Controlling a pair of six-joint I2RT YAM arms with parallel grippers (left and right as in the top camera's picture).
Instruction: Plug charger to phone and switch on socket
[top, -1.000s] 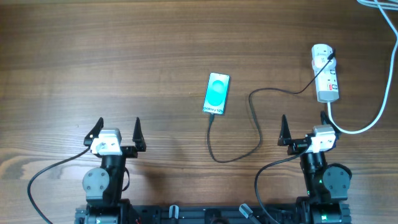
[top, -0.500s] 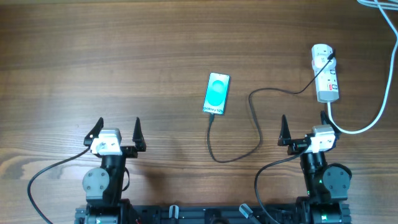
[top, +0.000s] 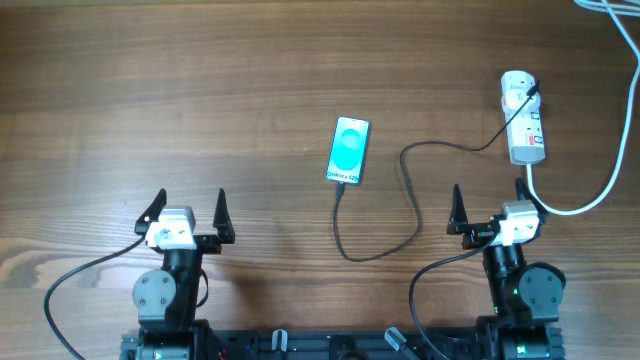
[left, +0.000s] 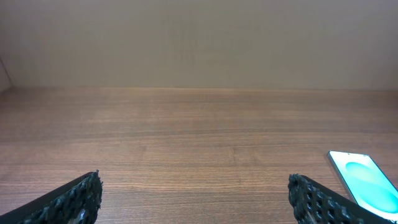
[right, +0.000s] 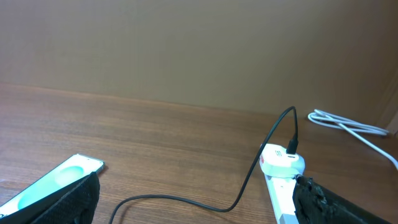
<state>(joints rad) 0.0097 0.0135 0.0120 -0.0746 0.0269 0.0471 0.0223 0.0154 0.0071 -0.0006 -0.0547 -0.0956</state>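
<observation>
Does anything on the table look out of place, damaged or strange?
Nothing stands out. The small cyan-screen phone lies slightly tilted, the thin black charger cable loops loosely beside it, and the white power strip looks intact.

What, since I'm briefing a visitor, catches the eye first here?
The phone, its cyan screen bright, lies at centre. The thin black charger loops from its near end to the white socket at far right. The left gripper and right gripper sit open at the near edge.

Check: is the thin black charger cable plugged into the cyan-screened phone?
Looks plugged in: the thin black charger cable meets the near edge of the cyan-screened phone, no gap; seating too small to confirm.
</observation>
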